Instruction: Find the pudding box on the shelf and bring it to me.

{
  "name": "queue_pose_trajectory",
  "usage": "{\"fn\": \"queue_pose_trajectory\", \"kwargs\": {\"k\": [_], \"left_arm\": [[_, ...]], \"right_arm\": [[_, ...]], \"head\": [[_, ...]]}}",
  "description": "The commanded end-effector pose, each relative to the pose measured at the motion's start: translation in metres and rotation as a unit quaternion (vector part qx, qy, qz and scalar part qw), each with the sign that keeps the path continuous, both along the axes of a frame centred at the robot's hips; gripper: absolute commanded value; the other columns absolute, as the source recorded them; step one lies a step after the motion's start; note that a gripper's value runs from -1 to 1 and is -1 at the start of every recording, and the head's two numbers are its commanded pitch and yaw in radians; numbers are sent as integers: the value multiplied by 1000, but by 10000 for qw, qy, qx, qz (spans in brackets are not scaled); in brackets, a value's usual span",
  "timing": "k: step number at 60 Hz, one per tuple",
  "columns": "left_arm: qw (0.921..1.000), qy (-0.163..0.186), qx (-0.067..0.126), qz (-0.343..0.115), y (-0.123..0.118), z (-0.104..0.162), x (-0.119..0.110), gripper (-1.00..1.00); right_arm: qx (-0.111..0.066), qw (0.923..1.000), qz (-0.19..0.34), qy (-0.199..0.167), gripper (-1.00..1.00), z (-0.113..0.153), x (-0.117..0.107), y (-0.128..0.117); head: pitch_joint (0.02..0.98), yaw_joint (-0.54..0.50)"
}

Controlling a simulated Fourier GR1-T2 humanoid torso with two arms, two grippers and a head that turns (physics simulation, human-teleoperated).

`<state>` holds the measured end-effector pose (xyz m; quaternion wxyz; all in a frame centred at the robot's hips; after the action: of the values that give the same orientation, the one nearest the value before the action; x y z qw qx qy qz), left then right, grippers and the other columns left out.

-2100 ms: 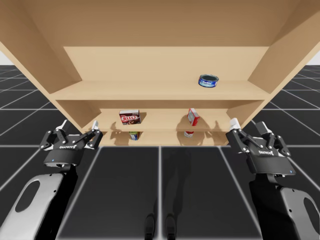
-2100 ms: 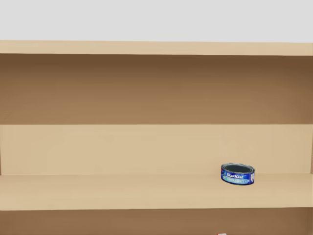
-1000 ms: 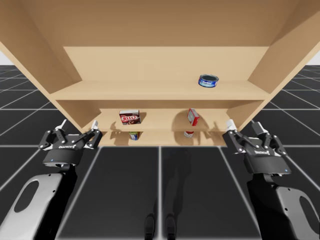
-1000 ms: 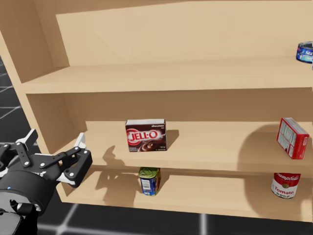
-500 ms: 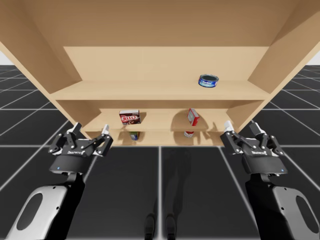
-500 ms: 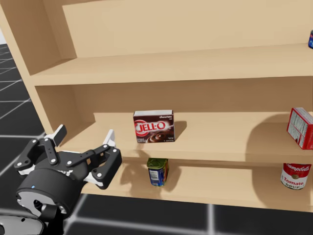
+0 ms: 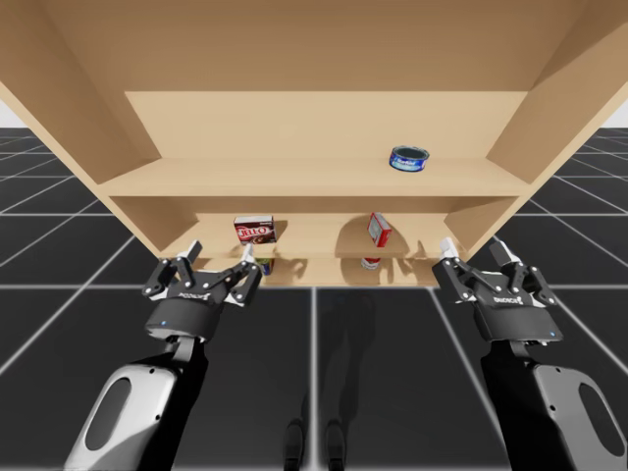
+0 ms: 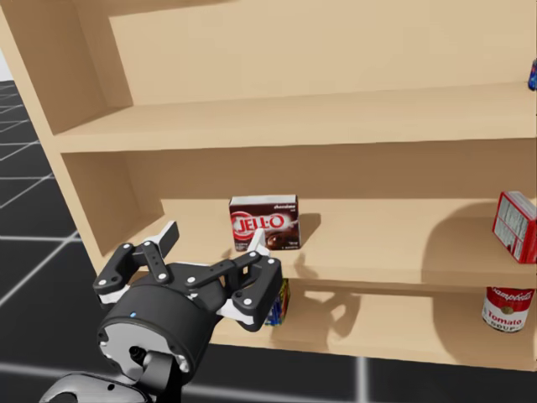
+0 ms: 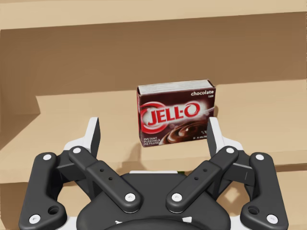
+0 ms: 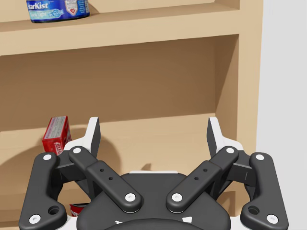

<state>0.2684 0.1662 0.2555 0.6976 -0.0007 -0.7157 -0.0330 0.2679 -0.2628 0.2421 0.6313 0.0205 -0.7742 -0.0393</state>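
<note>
Pudding box, dark brown with red-and-white logo, stands upright on middle shelf, just ahead of left tool, fingers spread, no contact. Right tool also released; right wrist view has red box and flat blue can. Head view: small can one level down.

Left claw black, white fingertips, silver screws
</note>
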Motion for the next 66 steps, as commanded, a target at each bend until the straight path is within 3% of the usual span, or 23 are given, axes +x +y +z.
{"fn": "queue_pose_trajectory", "kwargs": {"k": [1,9,20,66], "left_arm": [[9998,171,-35,32,-13,-3,14,-1000],[9996,291,-50,-4,-19,-5,25,-1000],[9986,467,-231,75,-26,-8,42,-1000],[9960,751,-62,478,-41,-9,92,-1000]], "right_arm": [[-51,10000,-46,3,-1000,-2,1,-1],[-112,9999,-79,-9,-1000,-2,1,-1],[-159,9998,-94,-12,-1000,-2,2,-2],[-181,9997,-168,-18,-1000,-3,3,-7]], "head": [[520,221],[519,221],[520,217],[528,206]]}}
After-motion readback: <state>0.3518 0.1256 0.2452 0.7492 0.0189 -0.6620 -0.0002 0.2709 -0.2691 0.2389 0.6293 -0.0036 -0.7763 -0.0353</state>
